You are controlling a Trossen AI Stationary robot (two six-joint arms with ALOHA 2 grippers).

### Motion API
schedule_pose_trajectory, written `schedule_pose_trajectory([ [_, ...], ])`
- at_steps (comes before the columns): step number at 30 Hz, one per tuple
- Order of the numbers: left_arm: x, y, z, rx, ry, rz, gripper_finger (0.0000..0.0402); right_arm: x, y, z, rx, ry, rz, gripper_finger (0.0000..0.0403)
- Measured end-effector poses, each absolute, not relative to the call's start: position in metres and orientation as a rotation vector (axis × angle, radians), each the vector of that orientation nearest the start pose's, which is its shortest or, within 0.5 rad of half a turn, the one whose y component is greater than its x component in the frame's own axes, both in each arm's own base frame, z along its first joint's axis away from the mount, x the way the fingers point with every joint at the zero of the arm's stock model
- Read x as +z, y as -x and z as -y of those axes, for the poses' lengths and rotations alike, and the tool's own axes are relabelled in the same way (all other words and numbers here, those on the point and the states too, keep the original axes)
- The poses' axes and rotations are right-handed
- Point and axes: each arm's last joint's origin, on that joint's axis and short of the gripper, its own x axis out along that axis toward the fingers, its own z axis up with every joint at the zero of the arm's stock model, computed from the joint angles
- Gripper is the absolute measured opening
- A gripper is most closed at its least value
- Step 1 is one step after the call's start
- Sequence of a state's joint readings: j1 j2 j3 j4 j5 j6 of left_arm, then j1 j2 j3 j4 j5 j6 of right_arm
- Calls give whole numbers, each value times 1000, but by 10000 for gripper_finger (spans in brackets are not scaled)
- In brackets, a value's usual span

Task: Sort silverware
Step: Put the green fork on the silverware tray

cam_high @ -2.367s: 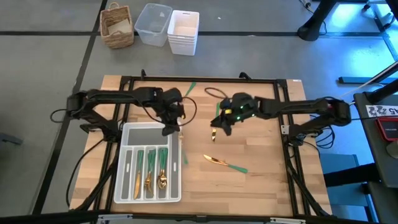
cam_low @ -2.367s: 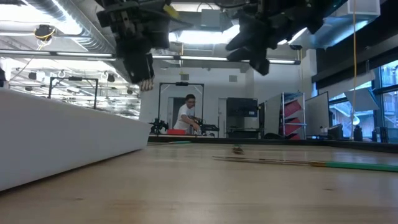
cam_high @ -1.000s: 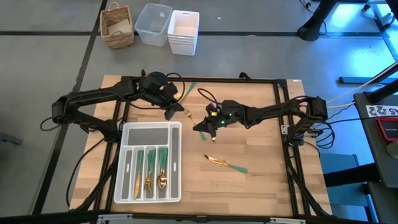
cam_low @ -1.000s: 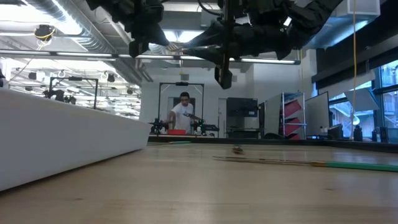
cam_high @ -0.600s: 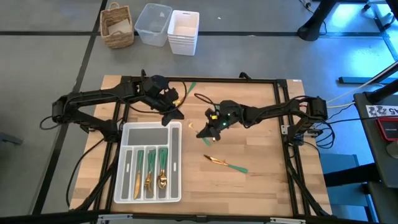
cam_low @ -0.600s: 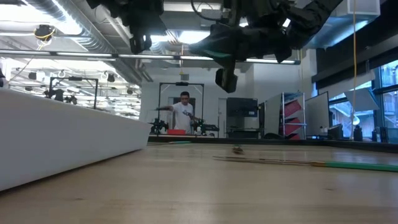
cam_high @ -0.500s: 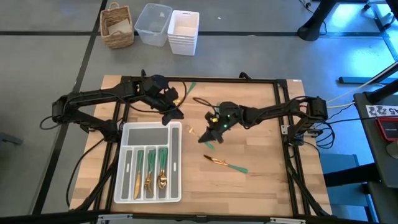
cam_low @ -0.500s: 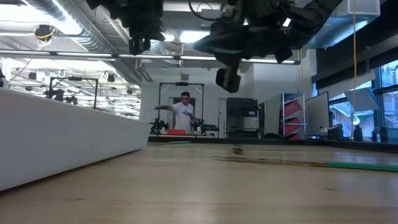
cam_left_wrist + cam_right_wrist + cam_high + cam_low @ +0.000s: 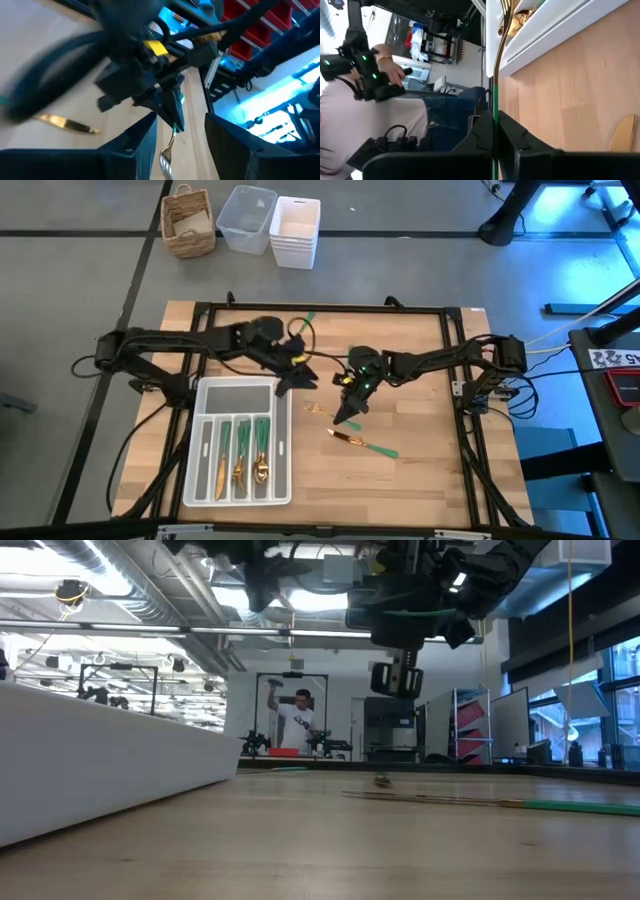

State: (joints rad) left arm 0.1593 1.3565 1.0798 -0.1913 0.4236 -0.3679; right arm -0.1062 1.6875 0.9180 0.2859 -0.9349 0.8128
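My right gripper [image 9: 343,416] hangs over the table's middle, shut on a fork [image 9: 316,409] with a gold head and green handle. My left gripper [image 9: 303,372] stands open just beyond it, its fingers [image 9: 135,142] above and beyond the fork's head without touching. A gold knife with a green handle [image 9: 362,444] lies flat on the table, nearer than the right gripper. Another green-handled piece [image 9: 305,322] lies at the far edge. The white tray [image 9: 283,395] at the near left holds several pieces in its slots. My right gripper pinches the fork's green handle [image 9: 492,127] between its two fingers. The fork runs on past the fingertips in line with them, its gold head [image 9: 166,159] toward the tray. The fork is lifted clear of the table.
A wicker basket [image 9: 188,220], a clear tub [image 9: 247,218] and a white bin [image 9: 295,230] stand beyond the far edge. Black frame rails [image 9: 460,360] border the table. A person [image 9: 298,725] stands in the room behind. Bare wood lies at the near right.
The fork has passed from left to right: my left gripper has opened and let it go, then moved up. My right gripper has shut on the handle and turned its wrist, carrying the fork's head nearer.
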Motion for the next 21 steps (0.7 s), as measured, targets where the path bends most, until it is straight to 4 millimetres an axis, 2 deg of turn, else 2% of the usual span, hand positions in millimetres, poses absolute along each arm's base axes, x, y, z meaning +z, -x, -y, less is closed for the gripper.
schedule_pose_trajectory([
  [9, 279, -338, -17, -248, 496, -481, 150, 199, -342, 12, 628, -1138, -838, 1],
  [13, 267, -345, -8, -292, 522, -529, 150, 199, -341, 12, 631, -1201, -878, 1],
  [17, 264, -346, -4, -315, 560, -552, 150, 197, -340, 11, 590, -1275, -933, 1],
  [21, 263, -346, -2, -340, 495, -544, 150, 196, -340, 14, 548, -1329, -951, 1],
])
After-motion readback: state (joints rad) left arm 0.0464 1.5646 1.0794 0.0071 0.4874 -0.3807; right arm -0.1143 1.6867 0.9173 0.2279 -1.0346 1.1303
